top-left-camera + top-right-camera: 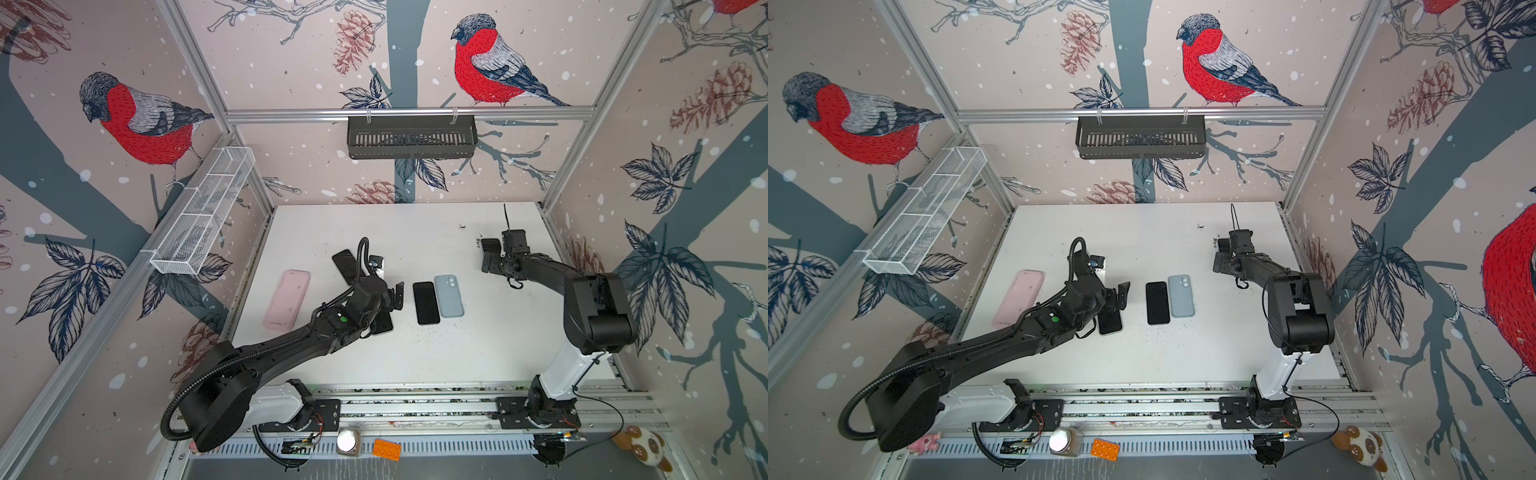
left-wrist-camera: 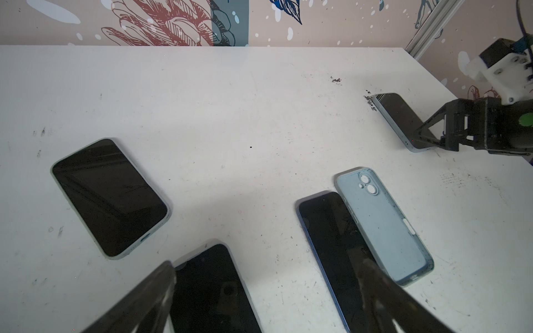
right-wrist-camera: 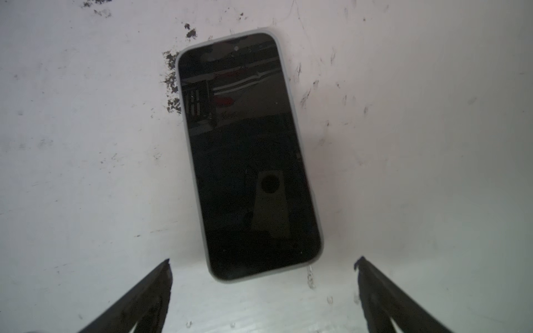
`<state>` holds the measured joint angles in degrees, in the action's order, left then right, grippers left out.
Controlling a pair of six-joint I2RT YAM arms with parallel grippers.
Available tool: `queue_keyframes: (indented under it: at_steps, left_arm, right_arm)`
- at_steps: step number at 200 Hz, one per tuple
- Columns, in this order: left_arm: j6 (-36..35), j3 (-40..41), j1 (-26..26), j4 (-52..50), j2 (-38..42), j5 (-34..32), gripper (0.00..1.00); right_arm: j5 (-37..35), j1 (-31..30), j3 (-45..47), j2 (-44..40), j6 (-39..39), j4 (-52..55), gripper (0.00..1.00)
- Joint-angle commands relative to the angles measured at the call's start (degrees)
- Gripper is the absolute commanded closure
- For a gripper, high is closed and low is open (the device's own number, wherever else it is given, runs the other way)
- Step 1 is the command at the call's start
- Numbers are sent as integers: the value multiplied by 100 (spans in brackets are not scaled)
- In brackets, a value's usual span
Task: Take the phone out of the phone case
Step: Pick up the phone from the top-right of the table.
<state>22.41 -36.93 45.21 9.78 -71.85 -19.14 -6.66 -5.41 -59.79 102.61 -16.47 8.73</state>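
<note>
the right gripper (image 3: 263, 260) is hanging, jaws apart, by a cased phone (image 3: 248, 155); the left gripper (image 2: 266, 263) is gaping empty too.

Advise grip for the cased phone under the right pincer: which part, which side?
Take the phone across its two long edges, near mid-length, coming straight down from above. It lies flat, screen up, on the table, so only its thin rim offers sides. The right pincer is open, seemingly wider than the phone.
</note>
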Motion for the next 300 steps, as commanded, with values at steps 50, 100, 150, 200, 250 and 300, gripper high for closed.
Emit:
queue_keyframes:
  at_steps: [50,100,150,200,250,300]
  left_arm:
    - [98,-33,-12,89,-15,163,2]
    - [130,-121,-13,51,-82,203,2]
    - [269,-275,-12,-18,-96,436,2]
    - [299,-262,-17,-21,-4,510,2]
    - [386,-293,-17,45,-77,664,2]
    - [481,-333,-15,136,-188,817,2]
  right_arm:
    - [-172,3,-337,546,209,195,0]
    - [-44,14,-729,898,258,333,0]
    - [22,13,-1032,1157,330,489,2]
    - [177,-30,-992,1233,322,467,10]
    - [70,-47,-927,1118,295,513,25]
    - [-58,-176,-762,703,291,402,39]
